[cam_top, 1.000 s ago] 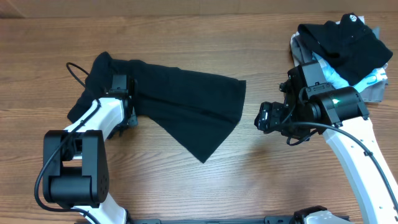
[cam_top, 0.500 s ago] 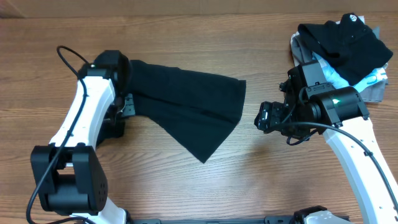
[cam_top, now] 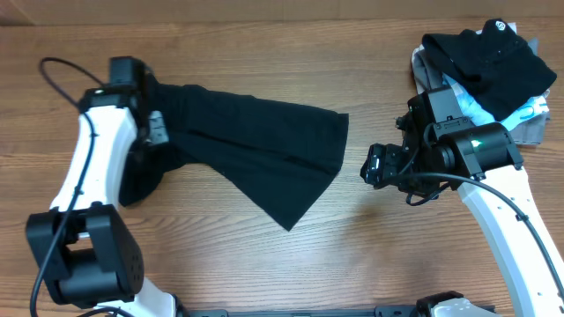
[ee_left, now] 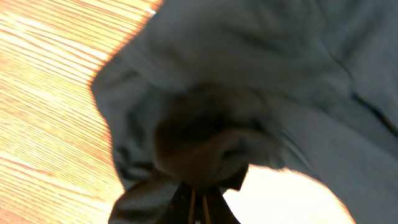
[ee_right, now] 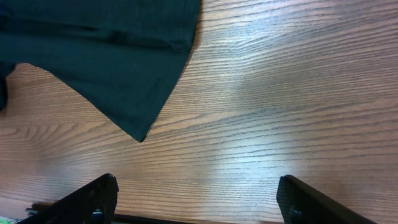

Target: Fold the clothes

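Note:
The black T-shirt (cam_top: 264, 150) lies partly folded across the middle of the wooden table, one corner pointing toward the front. My left gripper (cam_top: 152, 123) is shut on its left end and holds that end lifted, so the cloth hangs below the wrist. In the left wrist view the bunched black cloth (ee_left: 249, 93) fills the frame above the closed fingers (ee_left: 200, 208). My right gripper (cam_top: 372, 165) is open and empty, just right of the shirt's right edge. The right wrist view shows the shirt's corner (ee_right: 112, 56) ahead of the spread fingers (ee_right: 198, 199).
A pile of other garments (cam_top: 493, 75) sits at the back right corner: a black one with a round white logo, light-blue and grey ones. Bare wood table (cam_top: 388, 255) lies in front of the shirt and between the arms.
My left arm has swung up and to the back left, lifting the shirt's left end with it. The right arm has not moved.

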